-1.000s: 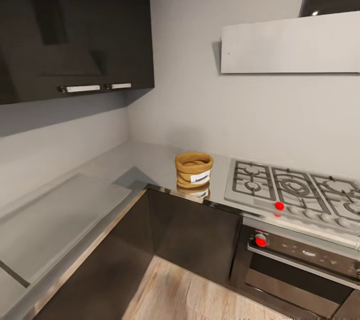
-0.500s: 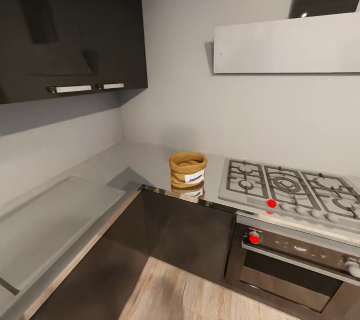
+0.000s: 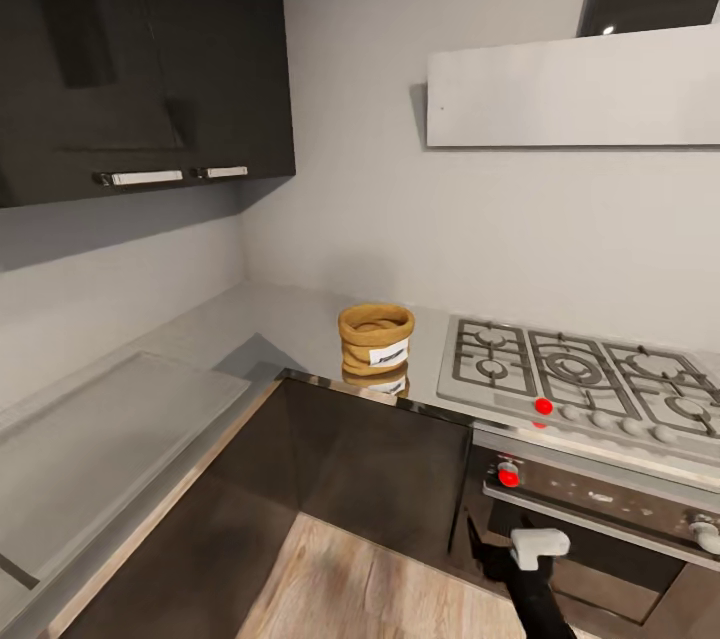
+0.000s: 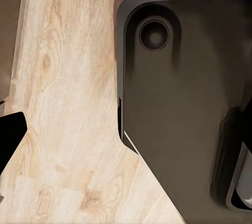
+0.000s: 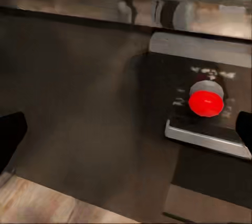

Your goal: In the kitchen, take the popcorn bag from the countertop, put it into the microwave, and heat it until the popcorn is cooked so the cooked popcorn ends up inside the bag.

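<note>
The tan popcorn bag (image 3: 376, 339) stands upright on the grey steel countertop (image 3: 290, 319), just left of the gas hob, its white label facing front. My right gripper (image 3: 487, 551) is low in front of the oven, well below and right of the bag. In the right wrist view the right gripper (image 5: 127, 132) is open, its dark fingertips (image 5: 10, 135) far apart, facing the oven's red knob (image 5: 206, 100). The left gripper (image 4: 126, 145) is open and hangs over the wooden floor (image 4: 58, 103) beside my dark base (image 4: 178, 92). The microwave is out of view.
A gas hob (image 3: 575, 369) with a red knob (image 3: 543, 406) lies right of the bag, over a steel built-in oven (image 3: 590, 519). Dark wall cabinets (image 3: 140, 49) hang at upper left, a range hood (image 3: 570, 89) at upper right. The counter runs in an L round the corner.
The whole view shifted slightly at first as the camera moved. Since then my right arm has risen into the lower right of the head view, in front of the oven.
</note>
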Motion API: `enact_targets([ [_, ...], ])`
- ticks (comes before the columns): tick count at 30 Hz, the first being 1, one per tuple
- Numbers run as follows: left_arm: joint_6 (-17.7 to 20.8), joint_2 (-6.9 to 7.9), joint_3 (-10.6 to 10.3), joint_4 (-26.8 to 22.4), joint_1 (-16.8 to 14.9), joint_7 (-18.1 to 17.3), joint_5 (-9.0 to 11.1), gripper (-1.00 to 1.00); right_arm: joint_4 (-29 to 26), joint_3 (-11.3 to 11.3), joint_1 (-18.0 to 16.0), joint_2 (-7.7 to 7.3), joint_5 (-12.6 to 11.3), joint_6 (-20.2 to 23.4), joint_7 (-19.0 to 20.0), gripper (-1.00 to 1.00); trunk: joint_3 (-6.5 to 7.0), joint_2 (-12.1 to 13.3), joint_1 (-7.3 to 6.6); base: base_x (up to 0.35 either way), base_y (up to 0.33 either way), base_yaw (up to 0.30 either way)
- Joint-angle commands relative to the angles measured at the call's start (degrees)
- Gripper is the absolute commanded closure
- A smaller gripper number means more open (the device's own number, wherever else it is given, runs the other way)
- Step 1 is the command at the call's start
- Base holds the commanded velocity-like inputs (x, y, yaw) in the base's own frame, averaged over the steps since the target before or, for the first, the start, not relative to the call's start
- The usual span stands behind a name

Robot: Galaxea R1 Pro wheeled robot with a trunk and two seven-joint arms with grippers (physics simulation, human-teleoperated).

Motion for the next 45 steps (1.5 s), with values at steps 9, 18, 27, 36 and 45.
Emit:
enact_targets([
  [9, 0.4, 0.00, 0.0, -0.1, 0.0, 0.0, 0.0, -1.00, -19.9, 2.4, -1.2, 0.01, -0.1, 11.4, -2.8, -1.00, -0.09, -0.1, 0.01, 0.000, 0.000, 0.000],
  [18, 0.4, -0.08, 0.0, -0.1, 0.0, 0.0, 0.0, -1.00, -22.2, 2.3, -20.9, 0.03, -0.4, 29.0, -4.6, -1.00, -0.09, -0.1, 0.01, 0.000, 0.000, 0.000],
  [27, 0.4, -0.33, 0.0, -0.1, 0.0, 0.0, -0.1, -1.00, -21.0, 1.9, -41.9, 0.03, -0.5, 62.4, -10.5, -1.00, -0.09, -0.1, 0.01, 0.000, 0.000, 0.000],
  [36, 0.3, -0.44, 0.0, -0.1, 0.0, 0.0, 0.0, -1.00, -20.7, 3.4, -43.6, 0.09, -1.2, 73.8, -12.2, -1.00, -0.09, -0.1, 0.01, 0.000, 0.000, 0.000],
  [45, 0.3, -0.44, 0.0, -0.1, 0.0, 0.0, -0.1, -1.00, -20.7, 2.8, -43.6, 0.20, -1.4, 74.1, -12.0, -1.00, -0.09, -0.1, 0.01, 0.004, 0.000, 0.000],
])
